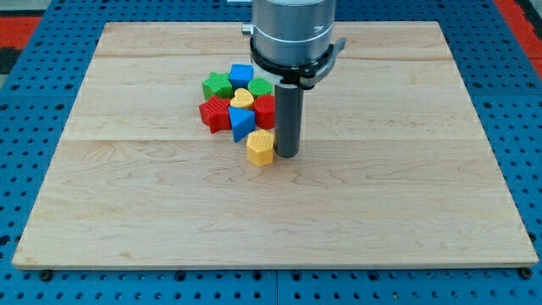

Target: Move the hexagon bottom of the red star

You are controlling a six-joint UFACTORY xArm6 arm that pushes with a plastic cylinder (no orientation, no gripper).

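The yellow hexagon (261,147) lies on the wooden board, just below a tight cluster of blocks. The red star (215,113) is at the cluster's left side, up and to the left of the hexagon. My tip (285,155) rests on the board right against the hexagon's right side. The rod and arm hide part of the cluster's right edge.
The cluster also holds a green block (217,85), a blue cube (241,75), a green block (260,87), a yellow heart (242,98), a blue triangular block (241,123) and a red block (265,111). The board (406,186) sits on a blue pegboard surface (525,127).
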